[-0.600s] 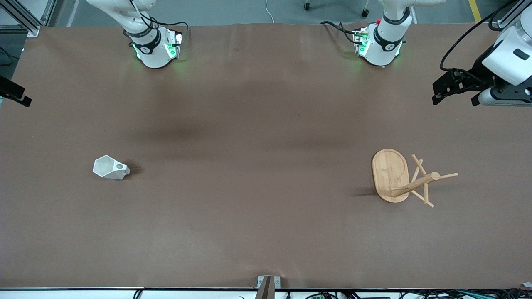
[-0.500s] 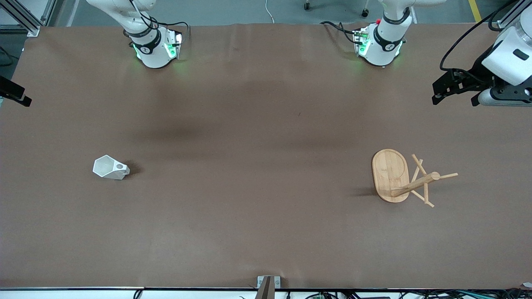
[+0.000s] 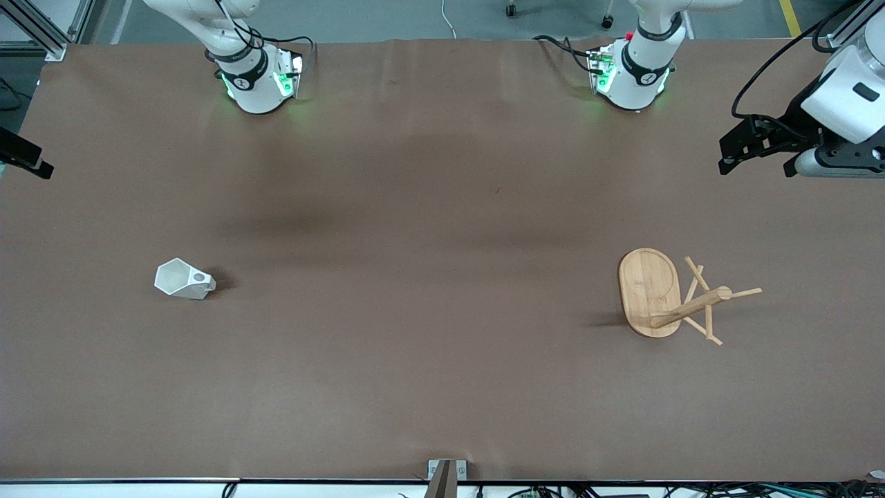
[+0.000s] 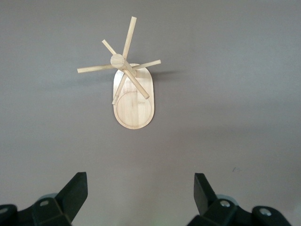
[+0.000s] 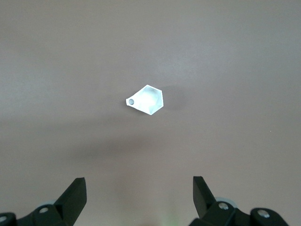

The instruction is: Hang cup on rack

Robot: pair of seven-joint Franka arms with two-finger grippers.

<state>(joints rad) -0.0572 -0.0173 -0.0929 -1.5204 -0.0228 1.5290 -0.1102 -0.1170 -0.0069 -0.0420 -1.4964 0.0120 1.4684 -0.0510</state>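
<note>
The white faceted cup (image 3: 183,279) sits on the brown table toward the right arm's end, its holed handle pointing toward the table's middle. It also shows in the right wrist view (image 5: 146,100), well below my open, empty right gripper (image 5: 139,188). The bamboo rack (image 3: 664,294) stands on its oval base toward the left arm's end, with thin pegs spreading from its post. It shows in the left wrist view (image 4: 134,94) under my open, empty left gripper (image 4: 140,188). In the front view the left gripper (image 3: 755,164) hangs high over the table's edge at that end.
The two arm bases (image 3: 256,76) (image 3: 632,72) stand along the table's edge farthest from the front camera. A small metal bracket (image 3: 446,474) sits at the nearest edge. A black part (image 3: 24,158) pokes in at the right arm's end.
</note>
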